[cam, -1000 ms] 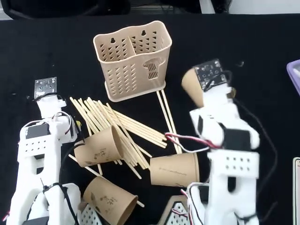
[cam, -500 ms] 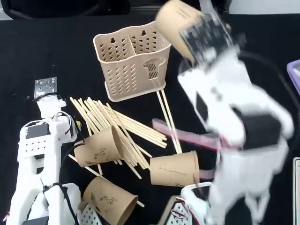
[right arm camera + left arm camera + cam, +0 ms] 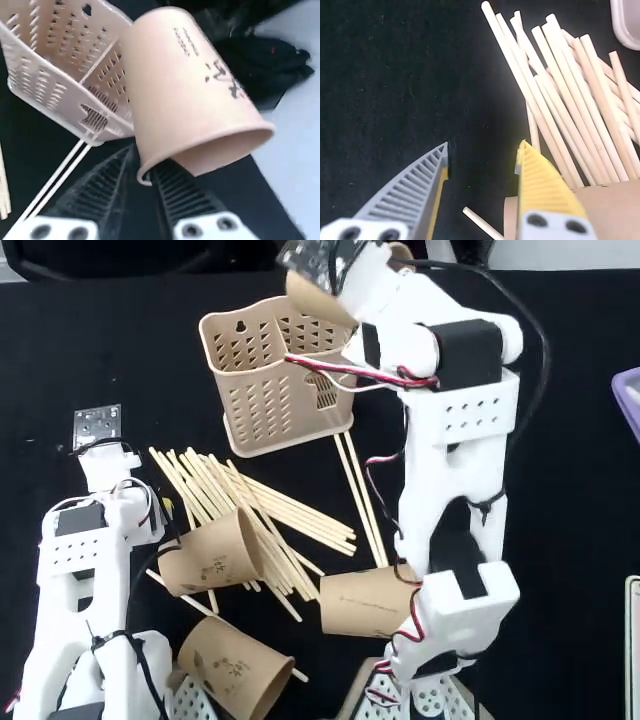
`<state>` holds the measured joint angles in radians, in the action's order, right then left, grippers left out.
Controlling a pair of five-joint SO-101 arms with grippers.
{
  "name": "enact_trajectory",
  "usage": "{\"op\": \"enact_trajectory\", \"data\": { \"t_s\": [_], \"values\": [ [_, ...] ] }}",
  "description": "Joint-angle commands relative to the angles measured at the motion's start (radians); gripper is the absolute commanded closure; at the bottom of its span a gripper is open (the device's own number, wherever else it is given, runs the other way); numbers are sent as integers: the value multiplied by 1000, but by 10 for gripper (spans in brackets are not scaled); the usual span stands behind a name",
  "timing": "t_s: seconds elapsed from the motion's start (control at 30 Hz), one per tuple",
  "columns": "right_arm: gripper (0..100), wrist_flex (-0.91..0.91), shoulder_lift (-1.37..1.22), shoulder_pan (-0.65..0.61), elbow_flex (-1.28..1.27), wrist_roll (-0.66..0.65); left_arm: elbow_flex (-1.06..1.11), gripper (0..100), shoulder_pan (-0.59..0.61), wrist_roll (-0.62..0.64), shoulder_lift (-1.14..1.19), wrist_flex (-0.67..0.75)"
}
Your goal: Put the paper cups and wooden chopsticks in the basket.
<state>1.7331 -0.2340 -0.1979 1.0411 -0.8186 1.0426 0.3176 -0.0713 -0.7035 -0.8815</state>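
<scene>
Cup held over basket: the right gripper is clamped on the rim of a paper cup, the cup wall caught between its two dark fingers with the mouth toward the wrist camera. The high view shows this cup tilted at 12 o'clock on the black table, above the 2 o'clock corner of the basket. The fingers are hidden there under the arm's wrist board. Whether the cup touches the basket rim cannot be told from either view.

At 8 o'clock stands the left arm, its jaws hidden from above by its own wrist. The left wrist view shows them: the left gripper has a moderate gap between its grey and yellow fingers. It holds nothing, and bare tabletop shows between them. The yellow finger is just beside the near ends of the wooden chopsticks, and part of a cup is cut off at the frame's edge behind it.

From above, the chopsticks fan out at the table's centre, at 6 o'clock from the basket. A separate pair lies at the basket's 5 o'clock corner. Three more cups lie on their sides. The first cup rests on the pile at its 7 o'clock end. The second cup lies at 6 o'clock, partly masked by the right arm's base. The third cup lies at 7 o'clock, near the frame's edge. A purple object is cut off at 3 o'clock.
</scene>
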Motion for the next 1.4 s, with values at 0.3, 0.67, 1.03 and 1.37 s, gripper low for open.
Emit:
{"op": "enact_trajectory", "data": {
  "t_s": [0.3,0.67,1.03,1.37],
  "values": [
    [987,31,5,-20,-99,-161,-10,777,4,9,-14,20],
    [982,26,2,-57,-133,-153,-10,777,4,9,-15,18],
    [802,-81,1,-68,-140,25,-10,777,4,9,-20,14],
    [787,-161,1,-138,-137,150,-10,777,4,8,-21,14]
  ]
}}
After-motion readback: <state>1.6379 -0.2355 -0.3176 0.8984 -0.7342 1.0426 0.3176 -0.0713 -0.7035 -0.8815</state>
